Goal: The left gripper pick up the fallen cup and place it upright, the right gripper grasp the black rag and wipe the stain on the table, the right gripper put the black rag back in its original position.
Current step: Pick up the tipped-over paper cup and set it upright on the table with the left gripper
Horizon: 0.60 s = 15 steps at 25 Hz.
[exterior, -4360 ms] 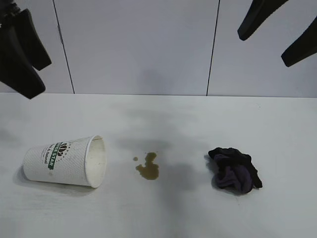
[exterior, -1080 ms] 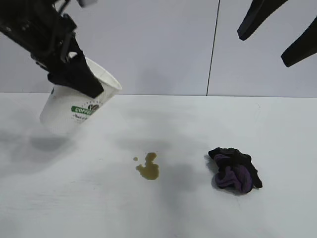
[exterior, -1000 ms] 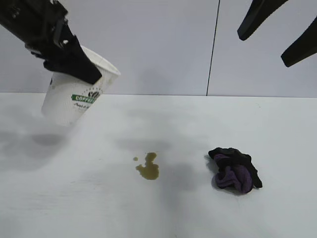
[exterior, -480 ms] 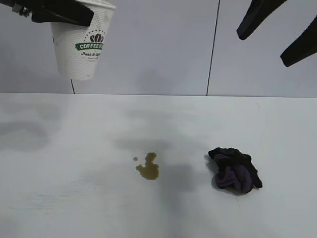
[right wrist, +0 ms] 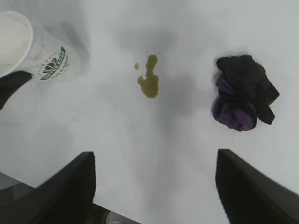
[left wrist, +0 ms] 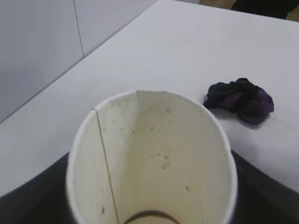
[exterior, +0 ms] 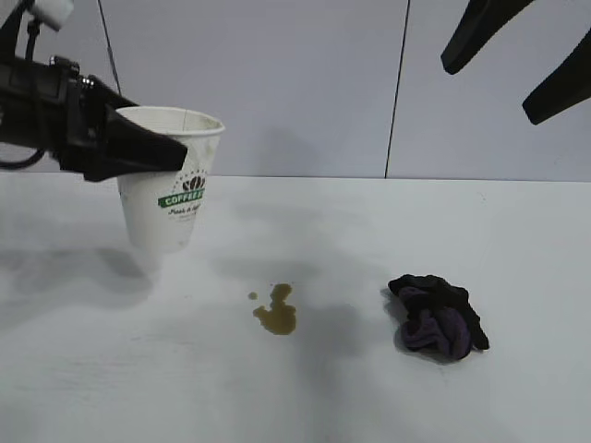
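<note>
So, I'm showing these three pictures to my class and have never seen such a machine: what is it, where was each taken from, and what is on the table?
It is a robot with two arms, each ending in a two-fingered claw. One picture faces the table from outside; the other two come from cameras on the wrists. The left gripper holds a white paper cup upright near its rim, low over the white table. The right gripper hangs open above, idle. On the table lie a brownish stain and a bunched black rag, apart.

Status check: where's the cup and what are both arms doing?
Left gripper shut on the paper cup, upright, low over the table. Right gripper open, high. Stain unwiped, black rag untouched. Nothing in the way.
</note>
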Tool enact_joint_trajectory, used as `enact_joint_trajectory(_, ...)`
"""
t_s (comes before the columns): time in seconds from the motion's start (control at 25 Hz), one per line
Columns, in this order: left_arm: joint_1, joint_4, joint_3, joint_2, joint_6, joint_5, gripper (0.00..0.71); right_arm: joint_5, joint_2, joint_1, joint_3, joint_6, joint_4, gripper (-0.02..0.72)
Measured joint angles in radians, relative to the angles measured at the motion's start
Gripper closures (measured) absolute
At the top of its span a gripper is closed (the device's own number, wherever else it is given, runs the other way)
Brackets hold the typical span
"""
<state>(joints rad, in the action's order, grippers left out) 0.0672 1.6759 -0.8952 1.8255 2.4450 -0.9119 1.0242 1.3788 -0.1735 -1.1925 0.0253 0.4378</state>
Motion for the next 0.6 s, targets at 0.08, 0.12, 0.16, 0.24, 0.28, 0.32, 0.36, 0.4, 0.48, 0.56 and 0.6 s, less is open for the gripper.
enact_joint_trajectory(0.08,-0.015,0.001,0.020,0.010,0.033,0.000,0.188,0.000,0.000,0.000,0.000,0.000,0.000,0.209)
enact_joint_trajectory(0.12,-0.024,0.003,0.023,0.016,0.046,-0.001,0.188,0.000,0.000,0.000,0.000,0.000,0.000,0.209)
enact_joint_trajectory(0.16,-0.035,0.006,0.025,0.025,0.054,-0.002,0.188,0.000,0.000,0.000,0.000,0.000,0.000,0.209)
enact_joint_trajectory(0.24,-0.051,0.011,0.025,0.046,0.067,-0.005,0.188,0.000,0.000,0.000,0.000,0.000,0.000,0.209)
enact_joint_trajectory(0.28,-0.059,0.012,0.025,0.056,0.073,-0.008,0.188,0.000,0.000,0.000,0.000,0.000,0.000,0.209)
enact_joint_trajectory(0.32,-0.065,0.015,0.025,0.069,0.078,-0.008,0.188,0.000,0.000,0.000,0.000,0.000,0.000,0.209)
enact_joint_trajectory(0.36,-0.069,0.016,0.025,0.083,0.084,-0.008,0.188,0.000,0.000,0.000,0.000,0.000,0.000,0.209)
enact_joint_trajectory(0.4,-0.070,0.017,0.025,0.095,0.094,-0.008,0.188,0.000,0.000,0.000,0.000,0.000,0.000,0.209)
enact_joint_trajectory(0.48,-0.070,0.017,0.025,0.113,0.118,-0.008,0.188,0.000,0.000,0.000,0.000,0.000,0.000,0.209)
enact_joint_trajectory(0.56,-0.070,0.017,0.025,0.115,0.132,-0.008,0.188,0.000,0.000,0.000,0.000,0.000,0.000,0.209)
enact_joint_trajectory(0.6,-0.070,0.018,0.025,0.115,0.135,-0.008,0.188,0.000,0.000,0.000,0.000,0.000,0.000,0.209)
